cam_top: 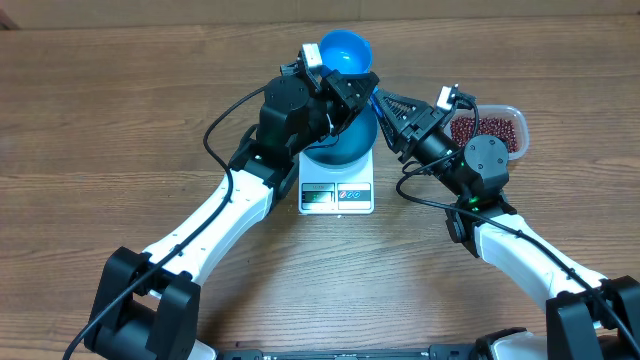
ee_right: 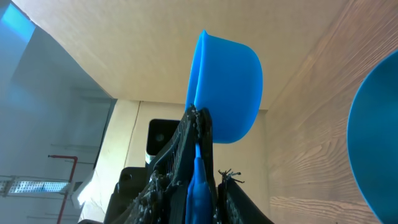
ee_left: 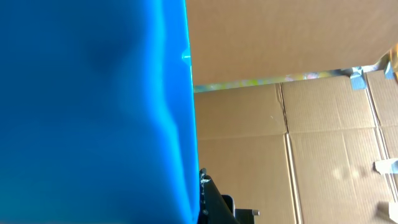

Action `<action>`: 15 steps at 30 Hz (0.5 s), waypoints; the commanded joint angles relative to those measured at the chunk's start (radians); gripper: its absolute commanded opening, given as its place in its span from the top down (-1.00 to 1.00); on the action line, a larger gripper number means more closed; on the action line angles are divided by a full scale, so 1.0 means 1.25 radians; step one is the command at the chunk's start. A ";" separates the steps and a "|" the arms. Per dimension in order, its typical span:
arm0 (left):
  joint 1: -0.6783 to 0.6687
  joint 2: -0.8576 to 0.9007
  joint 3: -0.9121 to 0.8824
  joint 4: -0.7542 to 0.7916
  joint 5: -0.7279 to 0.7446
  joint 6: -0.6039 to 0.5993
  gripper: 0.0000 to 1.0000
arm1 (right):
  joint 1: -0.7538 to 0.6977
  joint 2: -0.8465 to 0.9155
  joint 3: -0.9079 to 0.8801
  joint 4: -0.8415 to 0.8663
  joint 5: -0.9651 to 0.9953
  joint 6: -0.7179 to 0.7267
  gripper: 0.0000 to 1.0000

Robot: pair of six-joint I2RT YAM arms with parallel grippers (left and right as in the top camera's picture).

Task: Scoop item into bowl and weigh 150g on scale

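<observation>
The blue bowl [cam_top: 345,150] sits on the white scale [cam_top: 337,196], partly under my left arm; its curved wall [ee_right: 382,143] also shows at the right edge of the right wrist view. A small blue scoop [cam_top: 345,50] hangs above and behind it. My left gripper [cam_top: 335,72] is shut on the scoop's handle, right by the cup, whose blue wall [ee_left: 93,112] fills the left wrist view, one black finger [ee_left: 208,199] tight against it. My right gripper [cam_top: 382,100] has its fingers closing around the scoop's handle [ee_right: 198,180], just below the cup [ee_right: 227,87]. The beans [cam_top: 488,128] lie in a tub.
The clear plastic tub [cam_top: 519,118] stands right of the scale, just behind my right wrist. Both arms cross close together over the scale. Cardboard boxes [ee_left: 323,155] stand beyond the table.
</observation>
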State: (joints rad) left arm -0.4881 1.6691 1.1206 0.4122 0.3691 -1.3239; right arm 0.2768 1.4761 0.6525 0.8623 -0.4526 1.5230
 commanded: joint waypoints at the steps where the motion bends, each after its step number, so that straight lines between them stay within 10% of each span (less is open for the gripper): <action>1: -0.017 -0.007 -0.001 -0.001 -0.012 0.021 0.91 | 0.004 0.005 0.012 0.003 0.012 0.003 0.52; 15: -0.018 -0.007 -0.001 -0.033 -0.032 -0.009 0.92 | 0.003 0.005 0.012 -0.003 0.011 0.039 0.66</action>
State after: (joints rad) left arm -0.5045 1.6691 1.1206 0.3721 0.3527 -1.3323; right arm 0.2768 1.4803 0.6525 0.8516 -0.4446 1.5532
